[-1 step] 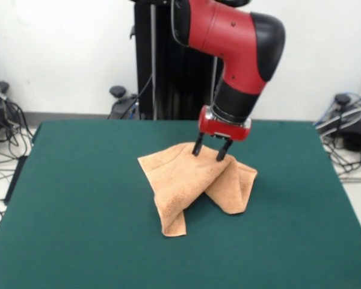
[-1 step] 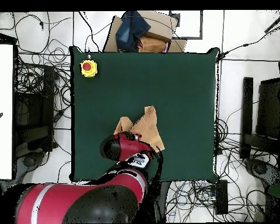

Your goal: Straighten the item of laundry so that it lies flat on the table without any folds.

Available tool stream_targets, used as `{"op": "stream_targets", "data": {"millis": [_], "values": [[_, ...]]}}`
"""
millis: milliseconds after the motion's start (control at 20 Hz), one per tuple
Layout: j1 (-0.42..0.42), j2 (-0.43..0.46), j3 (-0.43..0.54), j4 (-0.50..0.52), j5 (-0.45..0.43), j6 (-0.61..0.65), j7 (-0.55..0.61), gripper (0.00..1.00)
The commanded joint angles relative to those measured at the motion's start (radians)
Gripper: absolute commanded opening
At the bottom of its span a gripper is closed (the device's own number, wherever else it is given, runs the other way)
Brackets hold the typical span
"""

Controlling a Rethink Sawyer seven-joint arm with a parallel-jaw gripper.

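Observation:
The item of laundry [image 1: 189, 177] is a peach-orange towel near the middle of the dark green table [image 1: 78, 198]. It lies loosely folded, with one flap reaching toward the front [image 1: 173, 221] and another to the right [image 1: 236, 191]. My gripper [image 1: 209, 152] is above its back part, wide open over the cloth, with both dark fingers [image 1: 197, 147] hovering above it. In the overhead view the towel [image 2: 147, 123] pokes out from under the red arm [image 2: 128, 149], which hides the gripper's fingers.
A yellow box with a red button [image 2: 88, 68] sits near one table corner. A cardboard box with blue cloth [image 2: 141, 30] lies beyond the table's edge. Cables cover the floor around the table.

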Motion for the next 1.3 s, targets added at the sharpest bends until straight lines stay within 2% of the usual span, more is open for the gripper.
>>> {"op": "stream_targets", "data": {"millis": [50,200,350,750,1300], "values": [[-0.029,-0.012,0.070,-0.125,0.051,0.111,0.163,1.00],[-0.087,-0.032,0.118,-0.207,0.004,0.272,0.058,1.00],[-0.107,-0.044,0.123,-0.237,-0.004,0.335,0.045,1.00],[-0.139,-0.014,0.135,-0.246,-0.049,0.238,0.068,1.00],[-0.104,0.049,0.097,-0.278,-0.080,0.081,0.130,1.00]]}}
